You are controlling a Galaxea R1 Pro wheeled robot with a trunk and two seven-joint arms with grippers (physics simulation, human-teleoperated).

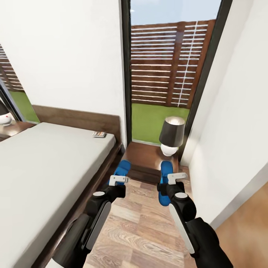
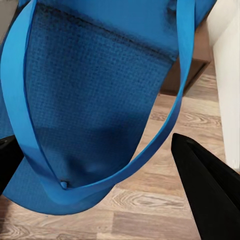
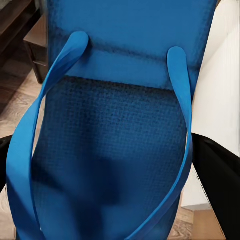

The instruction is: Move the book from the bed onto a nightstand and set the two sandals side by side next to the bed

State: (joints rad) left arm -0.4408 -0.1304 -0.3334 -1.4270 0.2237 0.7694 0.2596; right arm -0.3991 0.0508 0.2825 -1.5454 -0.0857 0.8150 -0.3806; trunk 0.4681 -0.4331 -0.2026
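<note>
In the head view, my left gripper [image 1: 119, 180] holds one blue sandal [image 1: 122, 168] above the floor beside the bed [image 1: 44, 163]. My right gripper [image 1: 176, 177] holds the other sandal [image 1: 162, 191] near the white wall. In the left wrist view that sandal [image 2: 95, 110] hangs tilted between the black fingers [image 2: 210, 195]. The right wrist view has its sandal [image 3: 115, 150] spanning the gap between the fingers [image 3: 222, 185]. The book [image 1: 99, 134] lies on the mattress by the headboard. A dark nightstand [image 1: 143, 156] stands just beyond both sandals.
A lamp [image 1: 172, 136] with a dark shade and white base occupies the right part of the nightstand. A tall window [image 1: 167, 70] is behind it. The white wall [image 1: 230, 141] runs close on the right. A strip of wood floor [image 1: 141, 223] lies between bed and wall.
</note>
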